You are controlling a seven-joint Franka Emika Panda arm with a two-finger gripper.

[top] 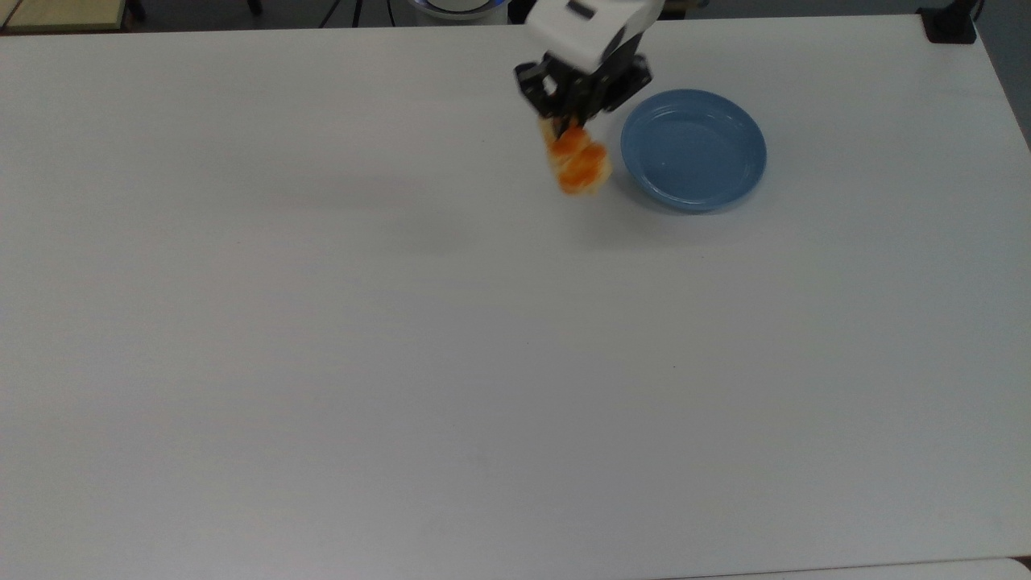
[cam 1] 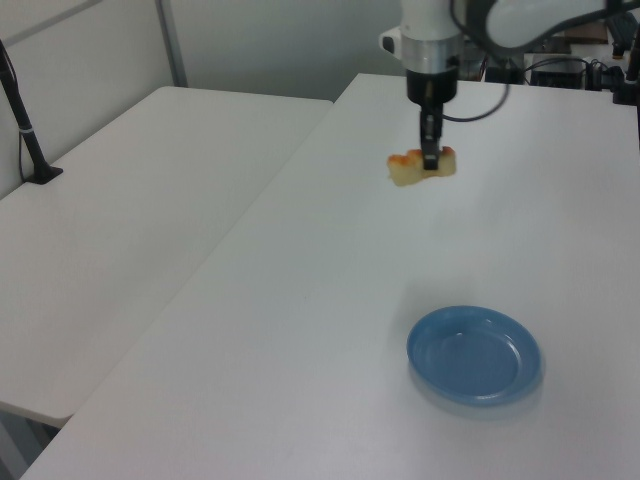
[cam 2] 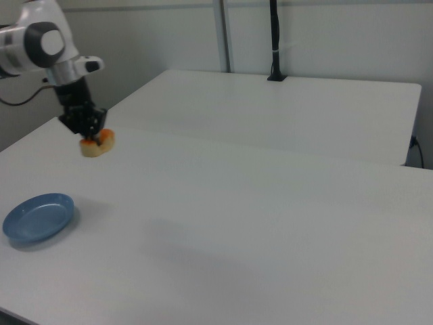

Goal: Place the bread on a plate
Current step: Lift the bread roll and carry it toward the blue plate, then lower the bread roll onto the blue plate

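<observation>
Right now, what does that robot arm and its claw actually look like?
The arm is glossy white with rounded dark grey joint sections. A thin black cable loops beside its wrist. Its last link is a white cylinder ending in a flat white block. Below sits the gripper, a black angular body with two slim black fingers.

In the top view the arm is cut off by the upper edge, leaving just its white wrist and the gripper (top: pixel 569 121). The bread (top: pixel 577 163) is slightly softened by motion blur, its braiding still readable, and its upper end is hidden between the fingers (top: pixel 556 121). The tabletop (top: pixel 322 362) runs past the lower edge.
</observation>
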